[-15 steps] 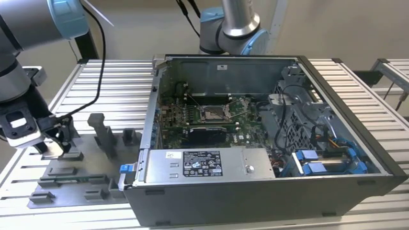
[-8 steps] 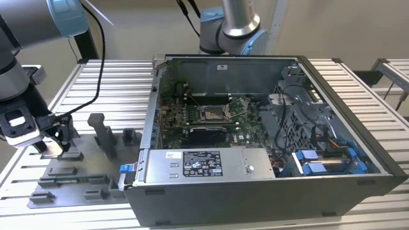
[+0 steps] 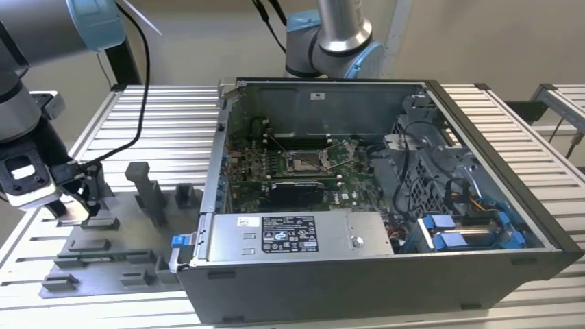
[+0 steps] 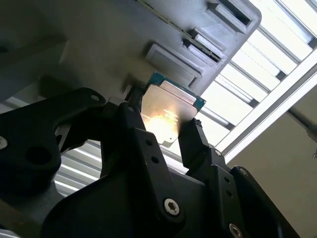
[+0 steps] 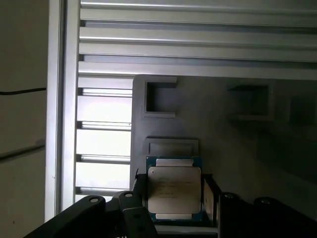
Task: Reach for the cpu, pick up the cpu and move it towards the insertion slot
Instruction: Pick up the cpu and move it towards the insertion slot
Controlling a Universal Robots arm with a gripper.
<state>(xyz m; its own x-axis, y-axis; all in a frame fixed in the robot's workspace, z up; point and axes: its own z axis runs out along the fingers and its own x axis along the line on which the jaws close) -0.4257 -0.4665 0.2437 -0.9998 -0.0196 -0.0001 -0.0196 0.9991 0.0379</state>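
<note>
At the exterior view's left, the gripper (image 3: 75, 205) hangs low over a grey fixture tray (image 3: 109, 240) that lies on the slatted table (image 3: 512, 110). It is clenched on the cpu (image 5: 174, 191). In both wrist views the chip sits squarely between the black fingers (image 4: 193, 144), one pressing on each of two opposite edges, with its silvery top facing the cameras. In the second wrist view the cpu (image 4: 168, 111) looks raised clear of the tray's recesses rather than seated in one (a judgement from the gap behind it, not a certainty). The chip is close to square. In the first wrist view the grip appears to run across its slightly shorter span, so the longer sides lie along the fingers.

Further toward the exterior view's right stands the open computer case (image 3: 366, 288), just beside the tray. Inside it, on the green board, is the insertion slot (image 3: 306, 162), with its shiny frame and dark centre.

The relation that matters is this: the slot lies well apart from the held cpu, toward the exterior view's right and behind the case's near side wall. The chip hangs outside the case, low beside that wall. The pick-up looks done; the carry toward the slot has little to show as yet.
</note>
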